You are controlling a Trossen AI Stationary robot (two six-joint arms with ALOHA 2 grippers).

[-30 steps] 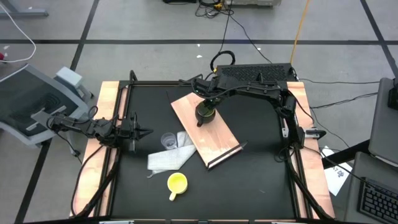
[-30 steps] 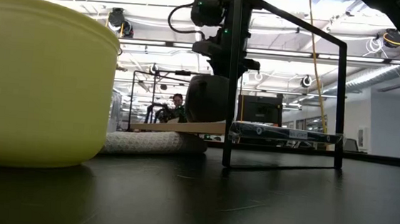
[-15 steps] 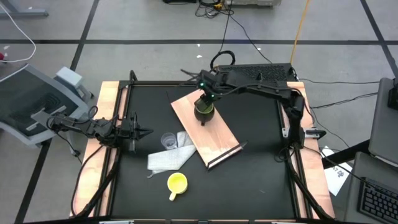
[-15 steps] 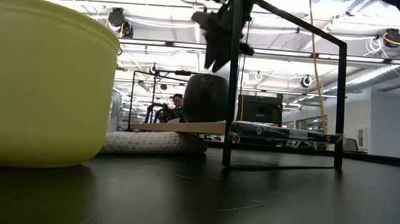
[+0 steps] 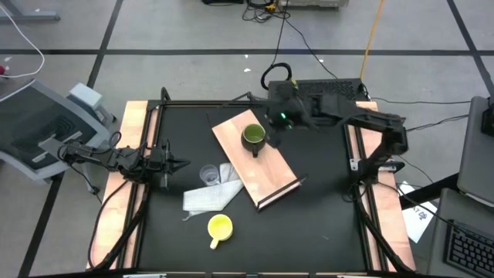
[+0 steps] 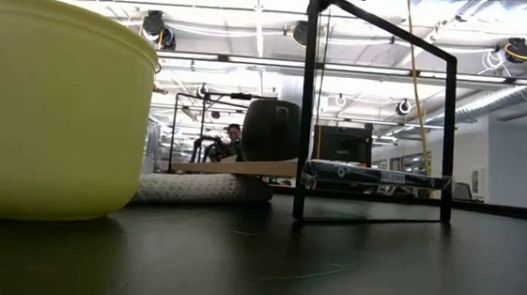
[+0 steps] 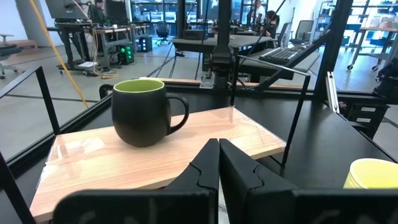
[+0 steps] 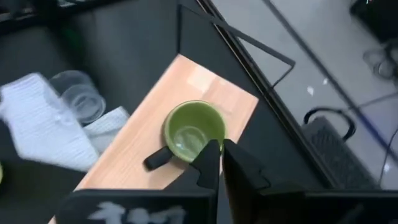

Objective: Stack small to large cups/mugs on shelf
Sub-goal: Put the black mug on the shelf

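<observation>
The dark olive-green mug (image 5: 253, 137) stands upright on its base on the light-wood shelf (image 5: 266, 174), its handle toward the near side. In the right wrist view, my right gripper (image 8: 221, 157) hovers shut above the mug (image 8: 193, 132); from overhead the gripper (image 5: 269, 137) is just right of it. The clear cup (image 5: 208, 175) stands beside the white cloth (image 5: 207, 198). The yellow mug (image 5: 220, 226) stands near the front edge. My left gripper (image 5: 179, 163) waits shut at the table's left, pointing level at the shelf (image 7: 155, 152).
The shelf's left long edge is partly over the cloth (image 6: 194, 189), and its end frames hold the board (image 6: 243, 168) slightly raised. A black frame (image 6: 379, 119) stands at each end of the shelf. Wooden rails (image 5: 127, 154) border the black tabletop on both sides.
My right gripper has come off the green mug, risen and drawn back toward the table's right edge, rolling as it went. The mug stays upright on the shelf.
</observation>
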